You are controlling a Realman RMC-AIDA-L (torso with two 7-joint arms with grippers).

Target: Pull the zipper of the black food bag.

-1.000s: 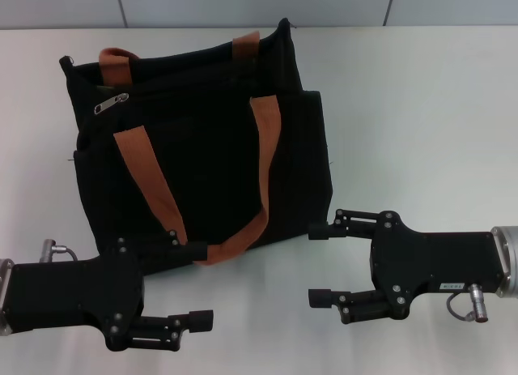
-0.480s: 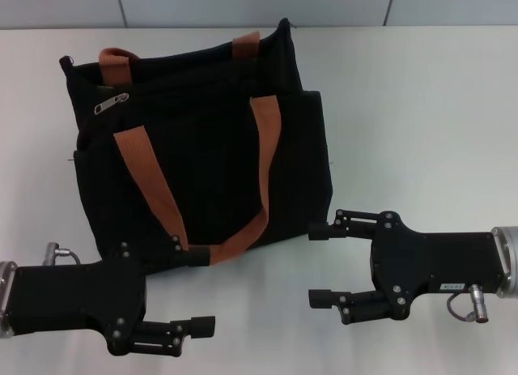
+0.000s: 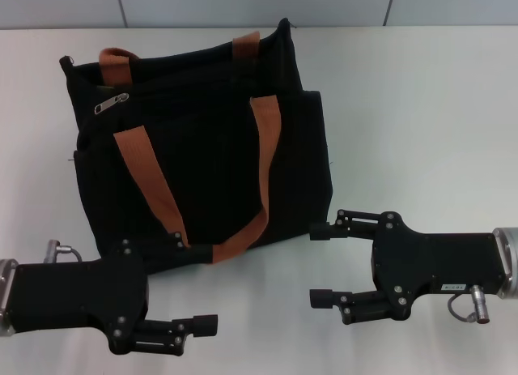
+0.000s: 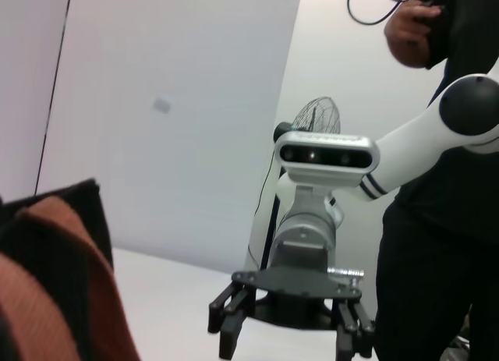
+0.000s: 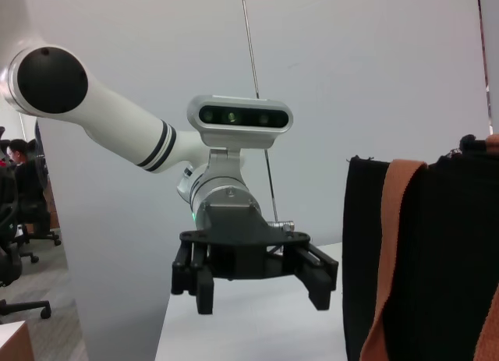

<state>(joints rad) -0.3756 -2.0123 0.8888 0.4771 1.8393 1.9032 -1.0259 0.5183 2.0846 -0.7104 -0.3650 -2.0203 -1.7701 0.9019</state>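
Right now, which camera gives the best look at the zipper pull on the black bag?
The head view. It looks down on the black food bag and shows the silver zipper near its top edge, clear of both grippers. The left wrist view and right wrist view catch only black fabric and orange-brown strap; the zipper appears in neither.

The black food bag is showing plain black fabric, with no pattern on it. Its two webbing handles are showing an orange-brown colour. The zipper pull is shining silver against the black zipper line. The worktop is looking plain white. The left tool and the right tool are both appearing matte black, and the right arm is ending in a silver metal ring.
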